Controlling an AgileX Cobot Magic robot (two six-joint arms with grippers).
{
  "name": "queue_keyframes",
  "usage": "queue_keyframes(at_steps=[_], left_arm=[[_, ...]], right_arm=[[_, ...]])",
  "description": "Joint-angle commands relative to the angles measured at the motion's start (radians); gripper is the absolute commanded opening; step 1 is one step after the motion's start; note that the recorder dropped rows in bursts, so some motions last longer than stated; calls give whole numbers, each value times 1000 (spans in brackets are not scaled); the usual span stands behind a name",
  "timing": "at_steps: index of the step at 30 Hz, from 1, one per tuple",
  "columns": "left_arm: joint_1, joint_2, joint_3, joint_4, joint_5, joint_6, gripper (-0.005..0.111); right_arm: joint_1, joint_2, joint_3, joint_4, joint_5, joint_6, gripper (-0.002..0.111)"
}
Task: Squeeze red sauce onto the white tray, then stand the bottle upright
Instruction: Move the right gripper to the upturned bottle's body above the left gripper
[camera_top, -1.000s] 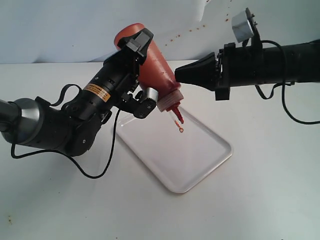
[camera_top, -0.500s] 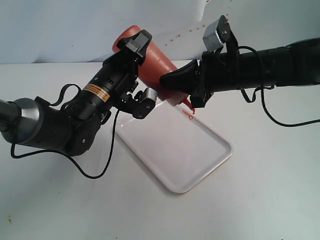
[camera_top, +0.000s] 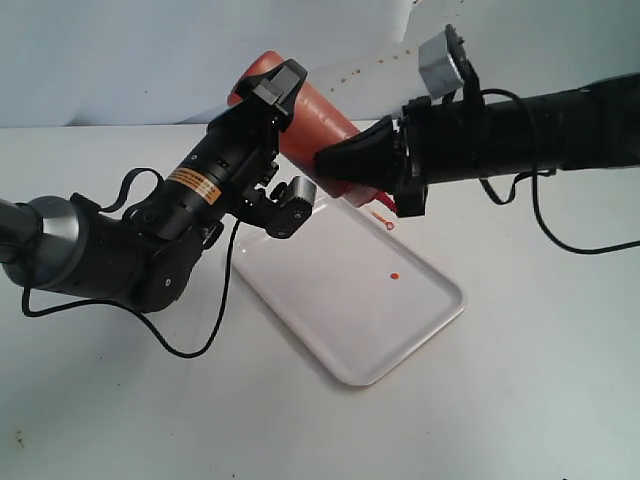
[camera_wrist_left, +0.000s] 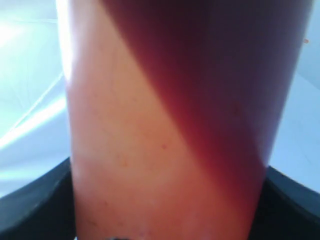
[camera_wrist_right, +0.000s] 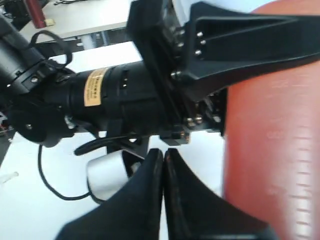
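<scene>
Red sauce (camera_top: 394, 275) now dots white tray (camera_top: 350, 335); left end effector (camera_top: 272, 105) clamps bottle (camera_top: 315, 115), right end effector (camera_top: 330, 163) closed.

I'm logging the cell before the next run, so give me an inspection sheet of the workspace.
Surface: white table.
Job's things: bottle tilted nozzle-down over white tray; one small drop of red sauce on the tray.
Clutter: nothing seen.
Grippers: left gripper clamped round the bottle; right gripper shut, tip at the bottle's side.
Cables: black cable hanging in a loop from the left arm; another trails from the right arm.
Surroundings: pale backdrop.
</scene>
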Motion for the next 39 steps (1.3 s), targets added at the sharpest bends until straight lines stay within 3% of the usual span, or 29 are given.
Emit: queue_keyframes(at_steps=[1, 4, 7, 9, 15, 21, 28, 39], left_arm=[[-2, -22, 0, -18, -68, -17, 0], [-2, -22, 0, -15, -68, -17, 0], [-2, -22, 0, -6, -68, -17, 0], [-2, -22, 0, -6, -68, -17, 0], [-2, -22, 0, -6, -68, -17, 0], [-2, -22, 0, 1, -68, -17, 0], [-2, -22, 0, 20, -68, -17, 0], [-2, -22, 0, 53, -68, -17, 0]], right_arm=[[-84, -78, -7, -23, -82, 97, 0], [-125, -84, -7, -25, -125, 123, 0], [-122, -64, -7, -46, -227, 119, 11], [-122, -46, -7, -44, -274, 111, 27], [-122, -7, -7, 27, -318, 86, 104], [-89, -6, -7, 50, -204, -45, 105], [9, -6, -7, 66, -419, -136, 105], [41, 50, -73, 76, -407, -80, 105]])
